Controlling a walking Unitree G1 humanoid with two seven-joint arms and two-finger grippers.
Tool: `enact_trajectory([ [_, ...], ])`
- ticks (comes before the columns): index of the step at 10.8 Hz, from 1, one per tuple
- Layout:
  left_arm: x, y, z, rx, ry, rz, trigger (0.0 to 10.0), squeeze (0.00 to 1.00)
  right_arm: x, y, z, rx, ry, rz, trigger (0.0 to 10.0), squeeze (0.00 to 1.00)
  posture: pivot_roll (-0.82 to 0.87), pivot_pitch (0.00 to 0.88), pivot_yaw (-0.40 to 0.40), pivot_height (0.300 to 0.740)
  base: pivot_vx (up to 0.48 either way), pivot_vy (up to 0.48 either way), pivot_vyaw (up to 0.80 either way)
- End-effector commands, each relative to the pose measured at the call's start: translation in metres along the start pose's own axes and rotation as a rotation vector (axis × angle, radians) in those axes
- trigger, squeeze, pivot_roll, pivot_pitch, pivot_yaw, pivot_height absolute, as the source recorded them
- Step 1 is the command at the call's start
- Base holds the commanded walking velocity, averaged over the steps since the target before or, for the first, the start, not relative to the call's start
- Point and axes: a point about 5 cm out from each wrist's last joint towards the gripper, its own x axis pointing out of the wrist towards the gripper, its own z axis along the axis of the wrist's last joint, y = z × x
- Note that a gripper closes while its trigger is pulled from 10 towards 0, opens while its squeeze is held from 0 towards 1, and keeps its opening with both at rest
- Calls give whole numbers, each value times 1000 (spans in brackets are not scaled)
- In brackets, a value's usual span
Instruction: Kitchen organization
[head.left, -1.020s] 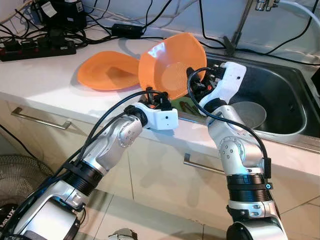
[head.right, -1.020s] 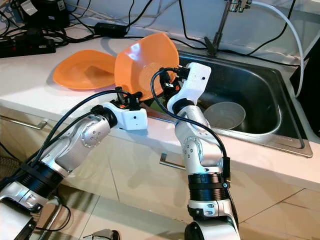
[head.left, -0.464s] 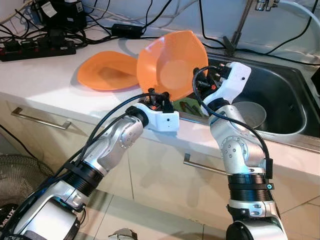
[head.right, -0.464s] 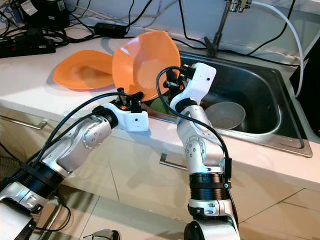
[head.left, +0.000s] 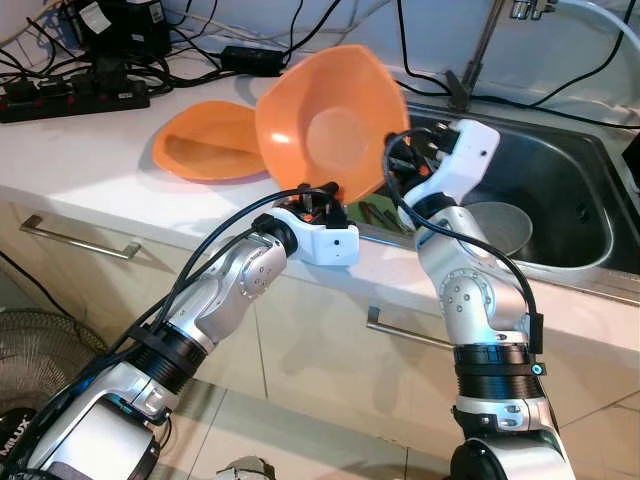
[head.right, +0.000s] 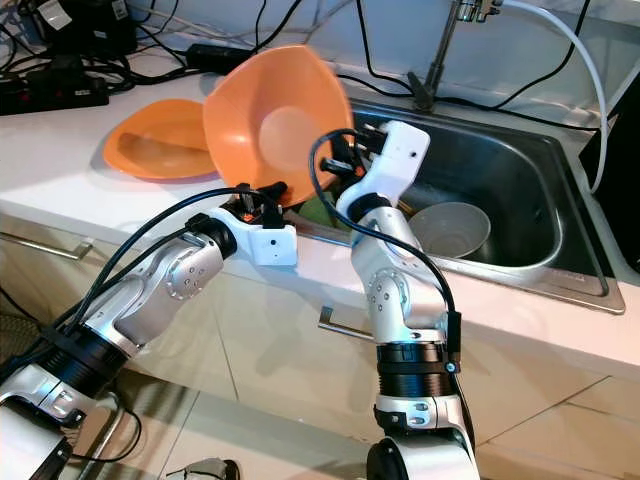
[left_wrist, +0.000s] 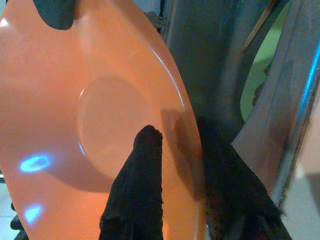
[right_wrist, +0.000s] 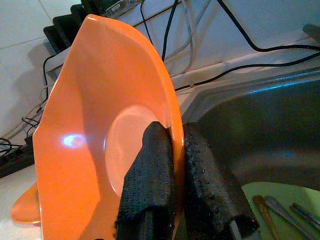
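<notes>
Orange bowl | both jaws clamped on rim | second bowl behind | sink beside, bowl inside

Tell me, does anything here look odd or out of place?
The orange bowl stands on edge at the sink's rim, both the left gripper and the right gripper pinching its rim. Power strips and tangled cables sit on the counter near the sink.
</notes>
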Motion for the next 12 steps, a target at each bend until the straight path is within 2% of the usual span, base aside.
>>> enact_trajectory([
  [1, 1, 14, 1, 4, -6, 58, 10000, 1000, -1, -8, -4, -3, 27, -40, 0, 0, 81, 39, -46, 740, 0, 0, 0],
  [3, 1, 16, 1, 0, -6, 75, 10000, 1000, 2, -18, 4, 37, -16, -122, 0, 0, 83, 39, -48, 740, 0, 0, 0],
  [4, 1, 16, 1, -2, -2, 77, 10000, 235, 4, -23, 7, 52, -30, -162, 0, 0, 83, 39, -49, 740, 0, 0, 0],
  [5, 1, 16, 1, -8, 0, 78, 10000, 0, 6, -30, 10, 68, -47, -214, 0, 0, 84, 37, -49, 740, 0, 0, 0],
  [7, 1, 15, 2, -18, 0, 83, 10000, 0, 11, -49, 22, 120, -110, -349, 0, 0, 86, 36, -52, 740, 0, 0, 0],
  [9, 1, 15, 2, -51, 3, 90, 10000, 0, 13, -61, 30, 95, -150, -419, 0, 0, 90, 34, -55, 740, 0, 0, 0],
  [10, 0, 14, 1, -325, 20, 129, 10000, 0, 16, -71, 33, 9, -160, -472, 2196, 0, 95, 33, -57, 740, 0, 0, 0],
  [11, 0, 14, 2, -563, 21, 155, 10000, 0, 17, -76, 33, -60, -173, -487, 10000, 0, 95, 33, -57, 740, 0, 0, 0],
  [12, 0, 12, 5, -797, 9, 155, 10000, 0, 19, -80, 31, -143, -173, -497, 10000, 0, 97, 33, -59, 740, 0, 0, 0],
])
